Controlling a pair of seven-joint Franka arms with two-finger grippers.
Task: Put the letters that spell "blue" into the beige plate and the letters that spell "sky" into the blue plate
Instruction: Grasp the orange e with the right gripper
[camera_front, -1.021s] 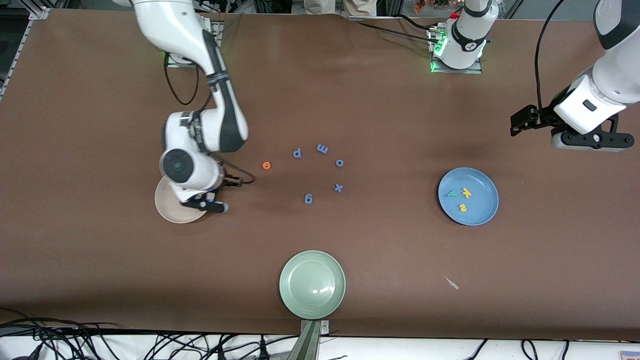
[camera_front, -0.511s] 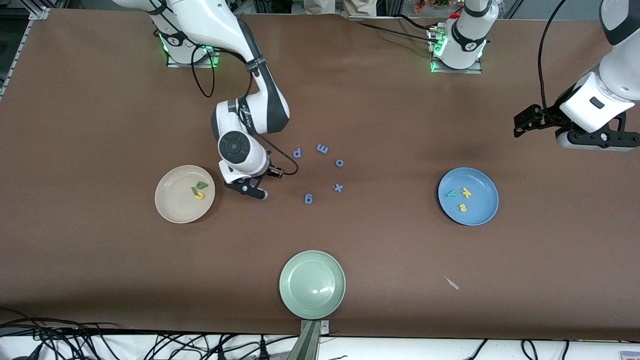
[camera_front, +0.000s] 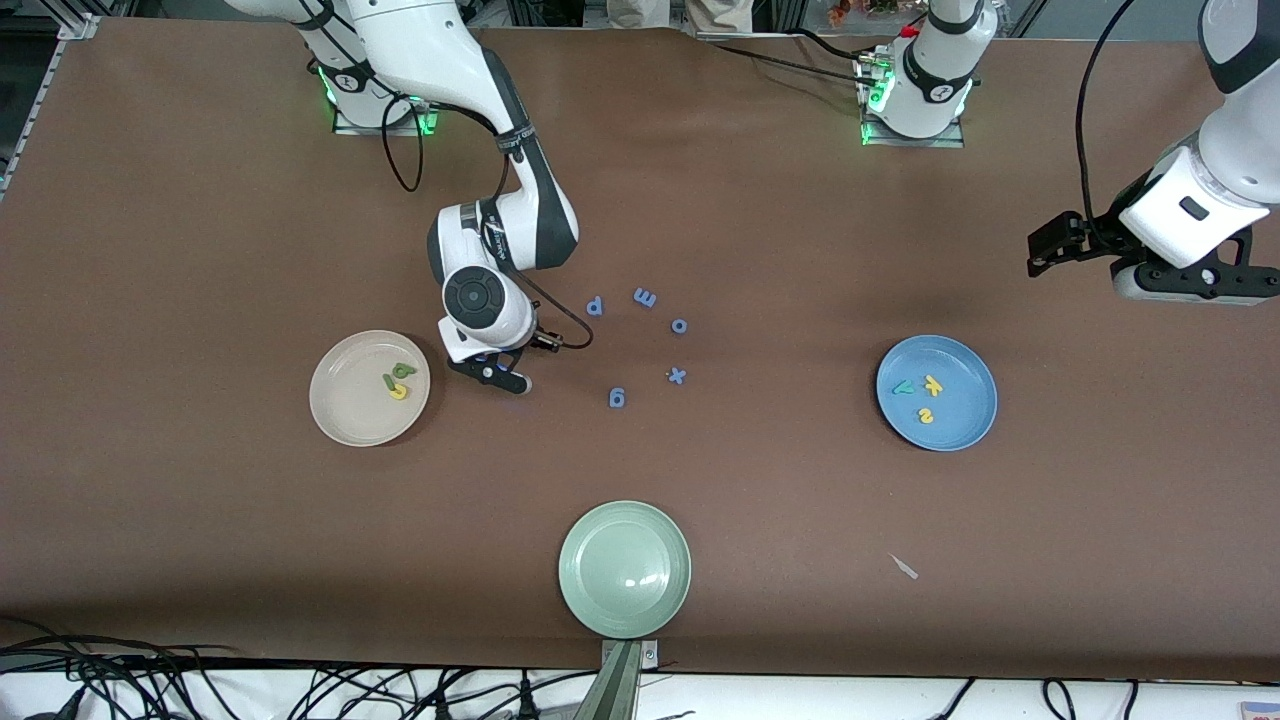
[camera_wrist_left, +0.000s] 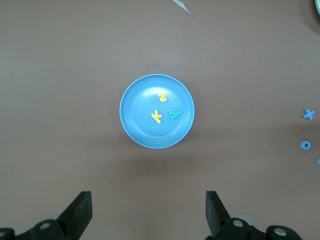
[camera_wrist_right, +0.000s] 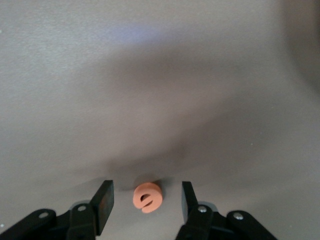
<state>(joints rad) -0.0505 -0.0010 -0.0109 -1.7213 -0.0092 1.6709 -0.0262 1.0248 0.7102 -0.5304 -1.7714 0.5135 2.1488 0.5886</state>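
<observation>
The orange e (camera_wrist_right: 147, 197) lies flat on the table between the open fingers of my right gripper (camera_wrist_right: 146, 189), touching neither. In the front view that gripper (camera_front: 497, 373) is beside the beige plate (camera_front: 345, 405), and its wrist hides the e. The beige plate holds the yellow u (camera_front: 398, 392), the green b (camera_front: 403, 371) and the thin green l (camera_front: 386, 381). The blue plate (camera_front: 962, 415) holds the teal y (camera_front: 903, 387), yellow k (camera_front: 933, 384) and yellow s (camera_front: 926, 416). My left gripper (camera_front: 1042, 250) waits open, up in the air at its own end of the table, with the blue plate (camera_wrist_left: 137, 122) ahead of it.
Several all-blue letters lie mid-table: p (camera_front: 595, 306), m (camera_front: 645, 297), o (camera_front: 679, 325), x (camera_front: 677, 375) and g (camera_front: 617, 398). A pale green plate (camera_front: 624, 568) sits near the front edge. A small pale scrap (camera_front: 904, 566) lies nearer the front camera than the blue plate.
My right gripper has swung from over the beige plate to the orange e, leaving three letters showing in that plate. The left arm shifted slightly.
</observation>
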